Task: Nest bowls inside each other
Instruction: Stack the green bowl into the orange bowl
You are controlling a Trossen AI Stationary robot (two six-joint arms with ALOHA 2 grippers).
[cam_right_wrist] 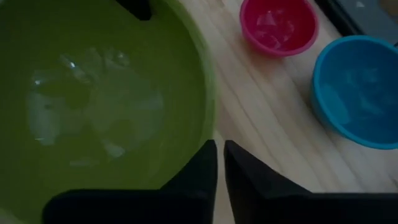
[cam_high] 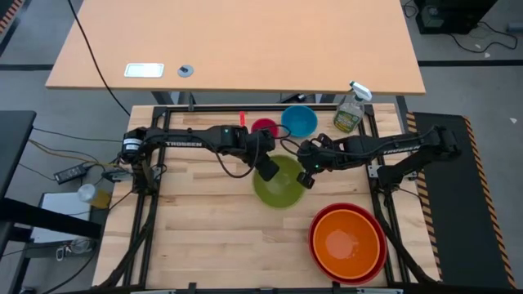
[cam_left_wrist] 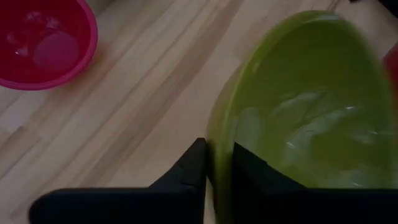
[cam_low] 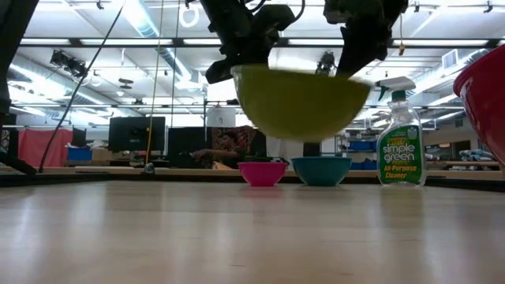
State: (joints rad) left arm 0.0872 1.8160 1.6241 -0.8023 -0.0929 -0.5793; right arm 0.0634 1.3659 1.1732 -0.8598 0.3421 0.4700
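The lime green bowl (cam_high: 279, 184) hangs upright high above the table (cam_low: 300, 99). My left gripper (cam_high: 265, 170) is shut on its left rim. My right gripper (cam_high: 306, 177) is at the bowl's right rim. Its fingers (cam_right_wrist: 219, 144) stand a narrow slit apart with nothing between them; one is over the rim, the other outside the bowl. I cannot tell whether it touches the bowl. The orange bowl (cam_high: 347, 243) sits inside the red bowl (cam_high: 317, 222) at the near right. The pink bowl (cam_high: 264, 126) and the blue bowl (cam_high: 299, 120) rest on their bases at the far edge. My left gripper pinches the green bowl's rim (cam_left_wrist: 219, 134) on the side toward the table's left, one finger inside the bowl and one outside. The fingers come slanting down from the table's left. The bowl is lifted clear of the table and sits level, its mouth up.
A clear spray bottle (cam_high: 350, 110) of yellowish cleaner stands at the far right corner, beside the blue bowl. Bare wood lies under the green bowl and across the near left of the table (cam_high: 204, 237).
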